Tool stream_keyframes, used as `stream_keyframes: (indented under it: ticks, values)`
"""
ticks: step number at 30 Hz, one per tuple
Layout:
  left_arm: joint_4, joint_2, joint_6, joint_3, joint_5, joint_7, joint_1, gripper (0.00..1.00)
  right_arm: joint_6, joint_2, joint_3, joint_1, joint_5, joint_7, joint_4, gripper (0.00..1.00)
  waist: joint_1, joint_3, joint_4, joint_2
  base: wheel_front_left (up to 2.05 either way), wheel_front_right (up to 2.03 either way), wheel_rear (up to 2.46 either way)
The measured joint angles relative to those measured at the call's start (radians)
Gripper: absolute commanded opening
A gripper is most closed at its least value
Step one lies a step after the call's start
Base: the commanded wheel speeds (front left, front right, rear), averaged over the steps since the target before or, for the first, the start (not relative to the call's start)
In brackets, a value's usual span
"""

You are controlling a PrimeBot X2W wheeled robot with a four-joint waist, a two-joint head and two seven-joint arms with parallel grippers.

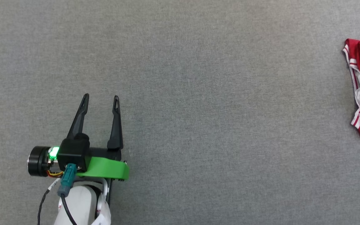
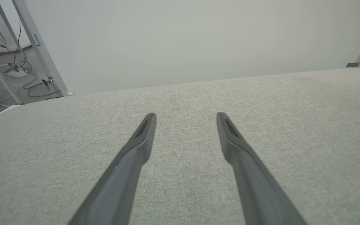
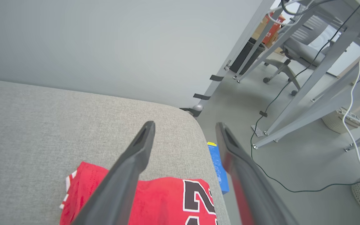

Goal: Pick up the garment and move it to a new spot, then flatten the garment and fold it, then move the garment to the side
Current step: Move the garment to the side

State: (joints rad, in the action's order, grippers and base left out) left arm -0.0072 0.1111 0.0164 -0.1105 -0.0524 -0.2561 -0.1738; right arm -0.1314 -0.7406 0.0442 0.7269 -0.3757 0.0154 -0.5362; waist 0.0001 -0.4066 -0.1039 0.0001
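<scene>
Garment [image 3: 164, 200] at pad [image 1: 198, 93] edge | L tool [image 1: 101, 96] released, empty | R tool [image 3: 184, 124] released, by garment

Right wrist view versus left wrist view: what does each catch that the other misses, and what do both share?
Right wrist view alone: the garment, red with black numerals, near the surface's corner; a blue object beside that edge; an office chair; the right gripper, open. Left wrist view alone: the left gripper, open over bare fabric; a white power strip on the floor. Shared: the grey fabric surface, a pale wall, metal frame legs, cables.
</scene>
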Motion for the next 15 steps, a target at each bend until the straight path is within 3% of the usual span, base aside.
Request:
stream_keyframes:
  ticks: [7,15]
  values:
    - [0.011,-0.011,0.007,0.010,-0.012,0.000,0.053,1.00,0.000,0.158,-0.034,-0.079,0.076,-0.187,0.170,1.00,-0.0001,0.099,0.018,0.0000,0.00,0.00,0.00]
    - [0.022,-0.023,0.015,0.012,-0.031,0.000,0.094,1.00,0.000,0.335,-0.028,-0.219,0.113,-0.257,0.331,1.00,-0.0001,0.184,0.066,-0.0001,0.00,0.00,0.00]
